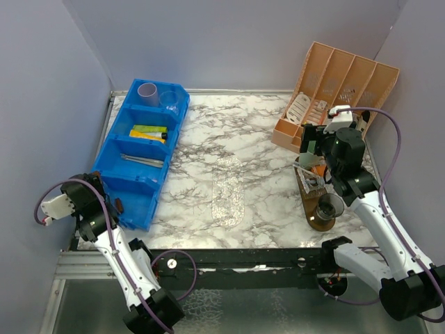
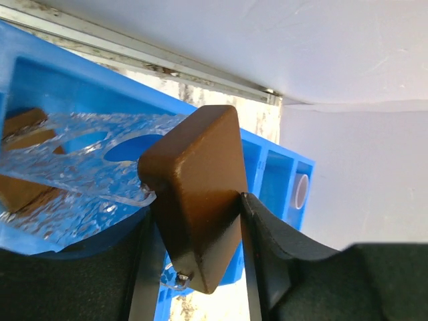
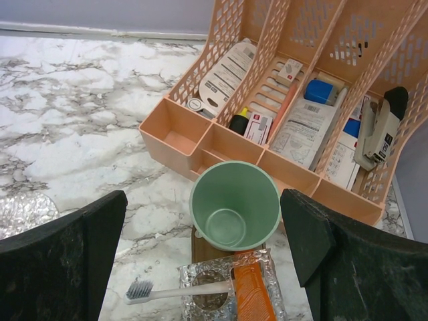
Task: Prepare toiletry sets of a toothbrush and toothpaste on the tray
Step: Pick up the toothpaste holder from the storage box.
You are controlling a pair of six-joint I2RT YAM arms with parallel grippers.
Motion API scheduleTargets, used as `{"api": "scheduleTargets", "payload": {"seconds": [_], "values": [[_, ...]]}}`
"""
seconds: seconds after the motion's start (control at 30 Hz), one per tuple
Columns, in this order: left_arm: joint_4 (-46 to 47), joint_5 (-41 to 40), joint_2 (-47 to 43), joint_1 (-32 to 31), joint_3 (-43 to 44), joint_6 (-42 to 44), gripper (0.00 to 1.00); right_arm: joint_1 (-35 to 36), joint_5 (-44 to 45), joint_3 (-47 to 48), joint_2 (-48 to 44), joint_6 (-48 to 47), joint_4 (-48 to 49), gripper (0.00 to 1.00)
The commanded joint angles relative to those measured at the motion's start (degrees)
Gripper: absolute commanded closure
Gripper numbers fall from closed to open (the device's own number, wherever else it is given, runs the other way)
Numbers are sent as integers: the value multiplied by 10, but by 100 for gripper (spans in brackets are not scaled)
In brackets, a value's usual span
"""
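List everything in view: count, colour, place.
bin: one, blue, left
lilac cup: one, bin's far end
tubes: several, green, yellow, orange, in bin
organiser: one, peach, far right
tray: one, brown, right
mint cup: one, green, on tray
dark cup: one, smoky, tray's near end
toothbrush: one, white, near mint cup
orange tube: one, beside toothbrush
brown block: one, between left fingers
left gripper: black, holding brown block
right gripper: black, open, over mint cup

The bin [image 1: 142, 209] is glossy blue plastic, the cup [image 3: 234, 204] smooth matt plastic, the tray [image 2: 194, 200] end glossy brown.
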Motion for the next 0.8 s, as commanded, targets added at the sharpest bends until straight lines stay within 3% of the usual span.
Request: {"api": "scheduleTargets", "payload": {"seconds": [0.0,0.23,0.5,0.77], "values": [[40,4,-9,5,-1,-25,60,4,-15,11,1,-5,14,0],[3,-6,-38,5,21,-38,83,4,-17,9,-5,0,9,0],[-31,-27,-52,5,65,-55,99,9,-20,8,-5,4,13,0],[-36,2,-4,4,159,-45,100,17,-15,9,-3,-5,26,0]]}}
